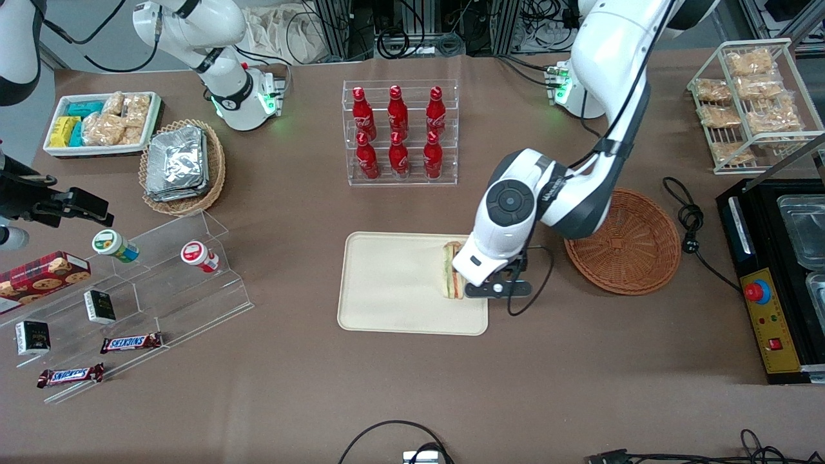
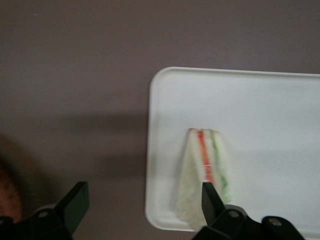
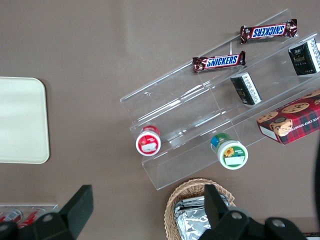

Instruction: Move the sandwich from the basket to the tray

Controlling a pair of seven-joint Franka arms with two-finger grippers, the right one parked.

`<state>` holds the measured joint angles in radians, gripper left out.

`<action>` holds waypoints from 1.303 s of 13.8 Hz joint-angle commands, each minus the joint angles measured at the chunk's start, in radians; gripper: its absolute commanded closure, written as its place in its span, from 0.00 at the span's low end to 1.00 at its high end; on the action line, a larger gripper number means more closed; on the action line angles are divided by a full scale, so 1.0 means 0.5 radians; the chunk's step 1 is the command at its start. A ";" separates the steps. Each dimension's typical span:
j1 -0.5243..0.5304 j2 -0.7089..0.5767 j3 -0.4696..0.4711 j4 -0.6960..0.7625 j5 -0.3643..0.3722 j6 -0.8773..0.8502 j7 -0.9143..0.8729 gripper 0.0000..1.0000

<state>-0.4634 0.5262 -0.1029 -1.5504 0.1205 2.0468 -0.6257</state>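
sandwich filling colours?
Red and green layers in white bread on the sandwich; clearest in the left wrist view.

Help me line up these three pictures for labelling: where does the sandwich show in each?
Front view: sandwich lies on the tray, at its edge nearest the basket, beside the tool.
Left wrist view: sandwich on the tray, tool open.
Right wrist view: not in it.
Shared landmark: the tray.

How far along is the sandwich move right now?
Nearly done. The sandwich lies on the tray, and the basket holds nothing. The gripper is open, fingers spread wide just above the sandwich at the tray's edge. Left: lift the arm clear.
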 commanded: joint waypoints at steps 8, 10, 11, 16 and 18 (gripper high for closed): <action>-0.012 -0.356 0.389 -0.019 0.047 -0.448 0.076 0.00; -0.012 -0.405 0.488 -0.019 0.041 -0.510 0.223 0.00; -0.009 -0.420 0.512 -0.019 0.038 -0.538 0.263 0.00; 0.046 -0.497 0.546 -0.022 0.001 -0.581 0.306 0.00; 0.052 -0.540 0.549 -0.041 0.001 -0.584 0.319 0.00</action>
<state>-0.4407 0.2976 0.1718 -1.5454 0.1310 1.7675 -0.4828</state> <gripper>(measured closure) 0.000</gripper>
